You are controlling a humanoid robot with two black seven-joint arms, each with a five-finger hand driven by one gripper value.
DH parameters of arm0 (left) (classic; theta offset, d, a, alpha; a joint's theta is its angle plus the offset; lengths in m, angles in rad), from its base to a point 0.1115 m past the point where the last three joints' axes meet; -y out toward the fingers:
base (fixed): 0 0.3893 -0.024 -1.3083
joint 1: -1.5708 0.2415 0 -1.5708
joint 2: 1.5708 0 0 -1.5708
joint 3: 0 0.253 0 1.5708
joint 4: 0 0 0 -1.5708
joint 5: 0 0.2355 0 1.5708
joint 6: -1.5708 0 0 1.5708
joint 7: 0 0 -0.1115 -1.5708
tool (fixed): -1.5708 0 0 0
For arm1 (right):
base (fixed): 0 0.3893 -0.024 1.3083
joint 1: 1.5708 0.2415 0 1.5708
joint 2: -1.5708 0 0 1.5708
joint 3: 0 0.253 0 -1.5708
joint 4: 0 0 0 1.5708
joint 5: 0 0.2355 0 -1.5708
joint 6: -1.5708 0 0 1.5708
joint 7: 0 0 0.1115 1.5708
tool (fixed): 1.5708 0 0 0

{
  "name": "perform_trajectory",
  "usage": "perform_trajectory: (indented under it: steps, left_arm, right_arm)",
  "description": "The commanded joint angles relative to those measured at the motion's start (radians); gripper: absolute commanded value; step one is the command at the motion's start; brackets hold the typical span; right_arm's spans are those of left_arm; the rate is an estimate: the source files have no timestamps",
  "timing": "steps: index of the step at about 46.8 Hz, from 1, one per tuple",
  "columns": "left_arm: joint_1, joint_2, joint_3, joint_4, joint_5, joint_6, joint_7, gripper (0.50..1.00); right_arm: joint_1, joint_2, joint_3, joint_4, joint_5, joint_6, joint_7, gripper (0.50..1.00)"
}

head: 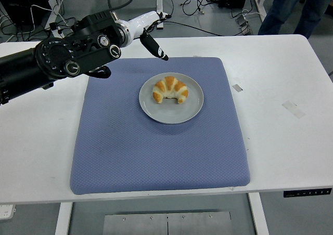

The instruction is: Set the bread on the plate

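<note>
golden curved bread (170, 89), on grey plate (193, 109)

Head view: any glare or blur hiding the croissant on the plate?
Head view: even, soft light and no glare on the plate; the croissant is sharp with only a faint shadow beneath it; the left robot hand shows slight blur above the mat's far edge.
</note>
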Motion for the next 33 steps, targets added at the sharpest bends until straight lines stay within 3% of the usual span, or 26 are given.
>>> perform_trajectory:
  steps: [1, 9, 15, 21, 26, 33]
  left_arm:
    - [0.019, 0.005, -0.067, 0.02, -0.011, 0.001, -0.006, 0.99]
    - [0.095, 0.007, -0.201, 0.059, -0.054, -0.003, -0.013, 0.99]
    - [0.128, 0.061, -0.233, 0.068, -0.083, -0.015, -0.01, 0.99]
    - [0.15, 0.099, -0.262, 0.083, -0.273, -0.016, -0.014, 0.99]
    - [0.174, 0.101, -0.268, 0.158, -0.439, -0.015, -0.017, 0.99]
    - [0.217, 0.091, -0.285, 0.238, -0.506, -0.016, -0.025, 0.992]
  right_arm:
    - [0.0, 0.0, 0.0, 0.0, 0.0, 0.0, 0.0, 1.0]
    - [0.0, 0.0, 0.0, 0.0, 0.0, 0.0, 0.0, 1.0]
    - [0.0, 0.0, 0.0, 0.0, 0.0, 0.0, 0.0, 1.0]
    - [0.0, 0.0, 0.0, 0.0, 0.0, 0.0, 0.0, 1.0]
    - [0.0, 0.0, 0.0, 0.0, 0.0, 0.0, 0.0, 1.0]
    - [0.0, 0.0, 0.0, 0.0, 0.0, 0.0, 0.0, 1.0]
